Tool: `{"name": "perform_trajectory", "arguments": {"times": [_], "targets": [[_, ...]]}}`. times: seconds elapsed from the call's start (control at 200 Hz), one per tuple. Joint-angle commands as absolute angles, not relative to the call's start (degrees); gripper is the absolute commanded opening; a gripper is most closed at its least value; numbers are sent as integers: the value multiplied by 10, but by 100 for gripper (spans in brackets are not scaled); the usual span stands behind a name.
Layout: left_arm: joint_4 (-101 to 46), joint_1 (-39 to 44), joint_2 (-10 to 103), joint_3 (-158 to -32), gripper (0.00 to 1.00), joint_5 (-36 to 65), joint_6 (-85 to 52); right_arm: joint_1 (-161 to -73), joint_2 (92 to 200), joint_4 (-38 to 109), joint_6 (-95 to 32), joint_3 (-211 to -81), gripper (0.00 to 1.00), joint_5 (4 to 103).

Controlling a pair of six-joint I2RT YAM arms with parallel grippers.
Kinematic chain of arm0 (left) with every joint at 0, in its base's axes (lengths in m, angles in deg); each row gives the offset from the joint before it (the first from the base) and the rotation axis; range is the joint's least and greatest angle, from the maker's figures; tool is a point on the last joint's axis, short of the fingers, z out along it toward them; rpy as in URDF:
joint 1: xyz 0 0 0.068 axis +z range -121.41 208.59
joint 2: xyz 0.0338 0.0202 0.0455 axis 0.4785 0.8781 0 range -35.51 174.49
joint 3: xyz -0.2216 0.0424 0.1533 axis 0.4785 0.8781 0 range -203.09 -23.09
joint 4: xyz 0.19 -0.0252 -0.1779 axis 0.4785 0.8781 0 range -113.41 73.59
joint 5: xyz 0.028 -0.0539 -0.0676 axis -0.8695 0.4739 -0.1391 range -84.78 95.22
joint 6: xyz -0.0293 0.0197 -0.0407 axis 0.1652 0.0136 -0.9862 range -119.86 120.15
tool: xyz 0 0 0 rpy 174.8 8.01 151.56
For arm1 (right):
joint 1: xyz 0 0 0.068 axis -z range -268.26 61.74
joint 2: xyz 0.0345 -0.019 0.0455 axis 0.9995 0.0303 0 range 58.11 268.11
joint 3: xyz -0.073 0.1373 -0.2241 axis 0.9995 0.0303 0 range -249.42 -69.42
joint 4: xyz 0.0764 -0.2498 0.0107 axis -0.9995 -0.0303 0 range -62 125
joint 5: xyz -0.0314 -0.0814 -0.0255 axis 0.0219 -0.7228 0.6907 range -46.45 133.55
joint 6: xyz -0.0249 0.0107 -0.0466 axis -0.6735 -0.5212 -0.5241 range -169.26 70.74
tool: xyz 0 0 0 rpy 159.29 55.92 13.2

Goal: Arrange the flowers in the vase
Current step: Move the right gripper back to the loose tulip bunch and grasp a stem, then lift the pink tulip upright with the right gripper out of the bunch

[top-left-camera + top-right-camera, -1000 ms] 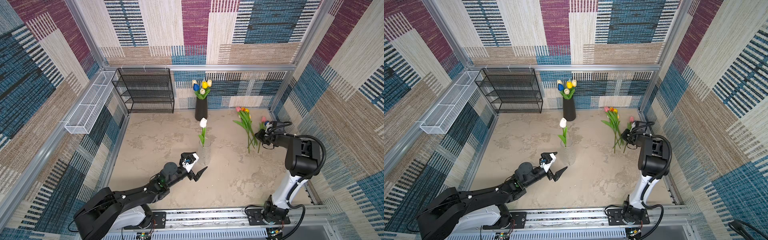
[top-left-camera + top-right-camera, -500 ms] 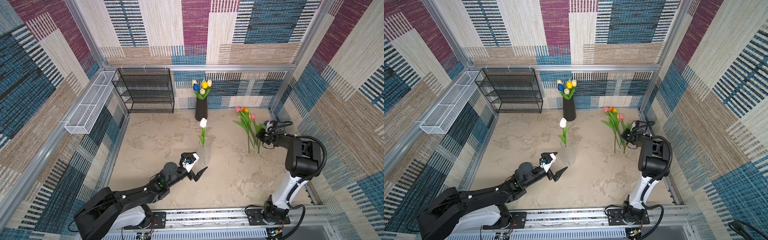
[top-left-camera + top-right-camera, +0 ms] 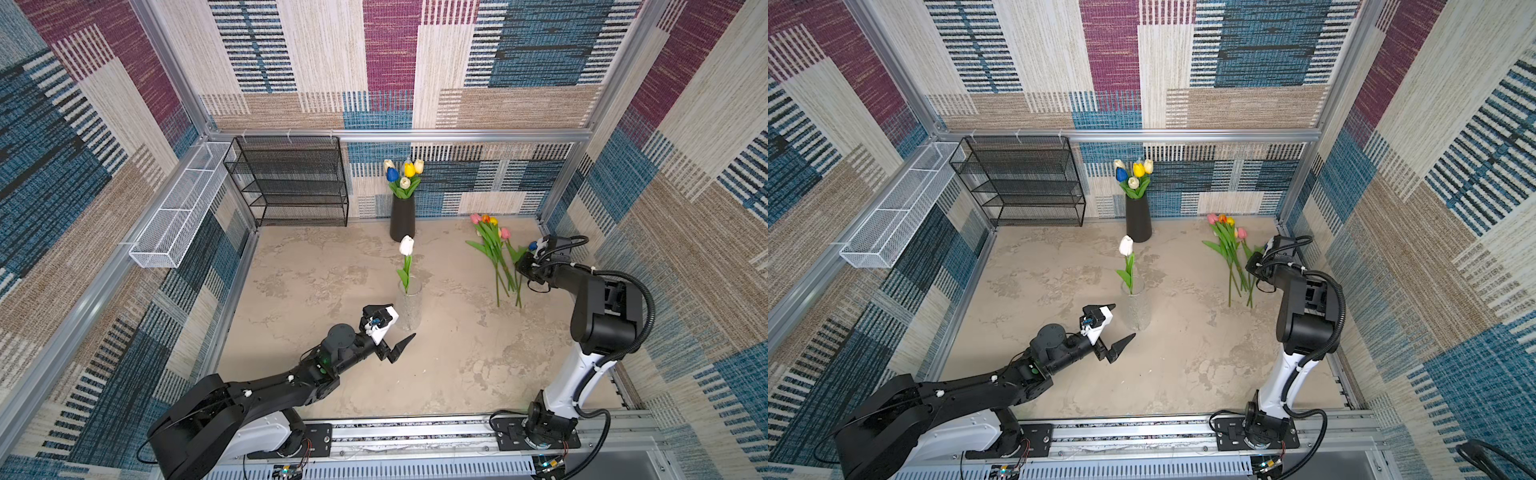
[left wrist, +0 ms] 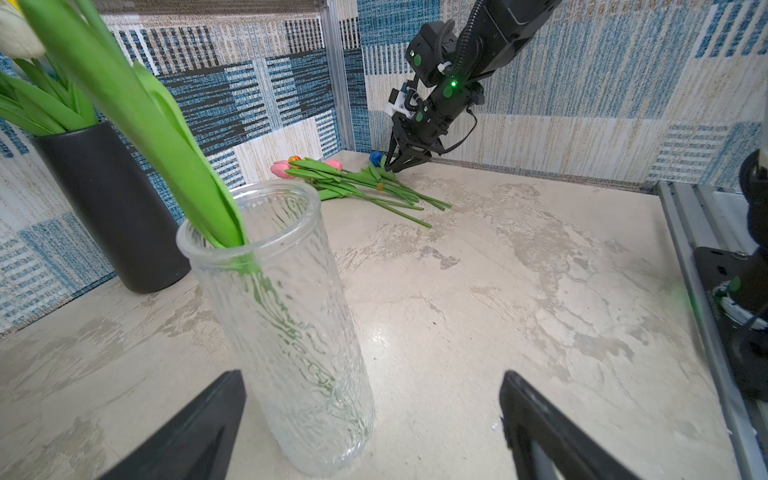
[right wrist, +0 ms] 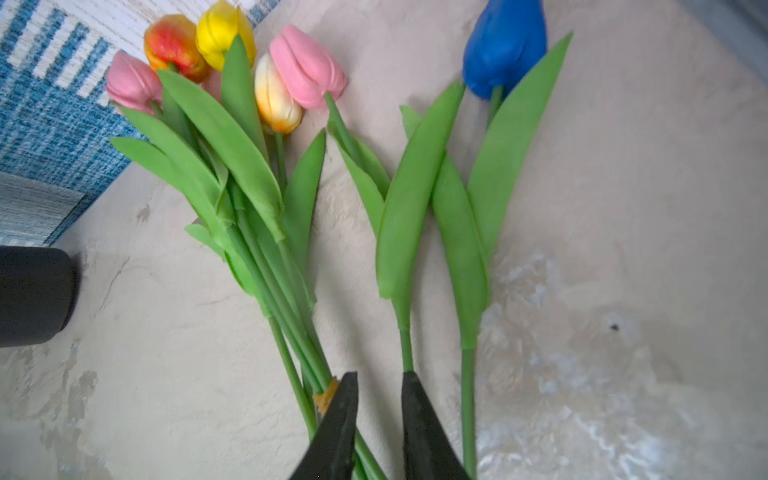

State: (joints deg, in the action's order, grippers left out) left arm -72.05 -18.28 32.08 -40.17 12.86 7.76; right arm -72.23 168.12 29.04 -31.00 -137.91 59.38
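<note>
Right end effector (image 5: 380, 378) sits low over the loose flowers (image 5: 249, 187) at the far right of the counter (image 3: 457, 365). Its fingers are nearly together, with a sliver of counter showing between them. I cannot tell whether a stem is pinched or only touched.

The stem of the single pink tulip (image 5: 307, 66) runs down to the inner edge of one finger. The banded bundle (image 5: 286, 316) lies against the other finger, and the blue tulip (image 5: 505, 45) lies just beside them.

My worry is the crowding. If I close here, I may catch the bundle's band along with the single stem and drag the whole bunch up. I could also nip a leaf rather than a stem, and it would likely slip out on the way over. The stems lie flat, so the tips may skid on the counter and miss altogether.

Left end effector (image 3: 1124, 320) is spread wide and empty, just beside the glass vase (image 4: 291, 332). The vase stands mid-counter with one white tulip (image 3: 406, 245) in it. It looks tall and narrow, so a nudge from that arm, or a leaf snagging the rim on the way in, could tip it. The black vase (image 3: 402, 218) stands against the back wall, well clear of both arms.
</note>
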Motion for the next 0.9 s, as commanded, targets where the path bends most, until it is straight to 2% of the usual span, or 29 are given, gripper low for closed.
{"name": "perform_trajectory", "arguments": {"times": [0.0,0.481,0.631,0.897], "targets": [[-724,-182,322,-406,98,132,75,-724,1700,258,-335,-1403,23,566],[-722,-182,323,-407,98,133,75,-748,1775,213,-364,-1467,26,506],[-721,-182,323,-407,98,133,75,-754,1789,205,-366,-1474,22,492],[-720,-182,322,-407,98,132,75,-764,1774,196,-360,-1477,25,494]]}}
